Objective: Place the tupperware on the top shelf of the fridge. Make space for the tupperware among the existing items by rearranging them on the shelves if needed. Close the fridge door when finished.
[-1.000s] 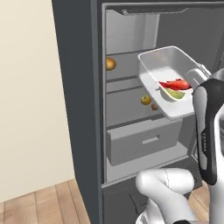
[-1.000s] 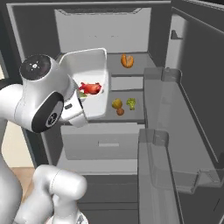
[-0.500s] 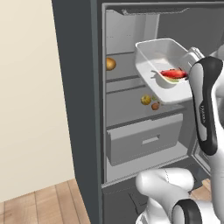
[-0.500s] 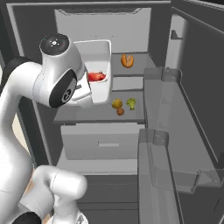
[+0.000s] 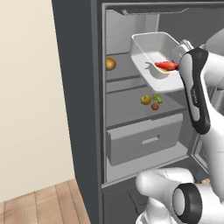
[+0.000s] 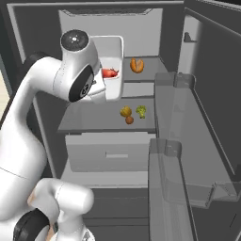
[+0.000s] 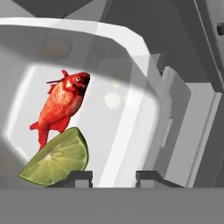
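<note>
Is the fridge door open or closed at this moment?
Open. The fridge door is swung wide, its racks facing the camera, and the cavity shows the top shelf and the items on the lower shelf.

A cream wall (image 5: 30, 96) meets a wooden floor (image 5: 39, 203).

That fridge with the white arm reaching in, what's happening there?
The robot's gripper is shut on the rim of a tub holding a red fish and a lime wedge. It holds the tub up inside the open fridge, at the top shelf, not yet set down.
</note>
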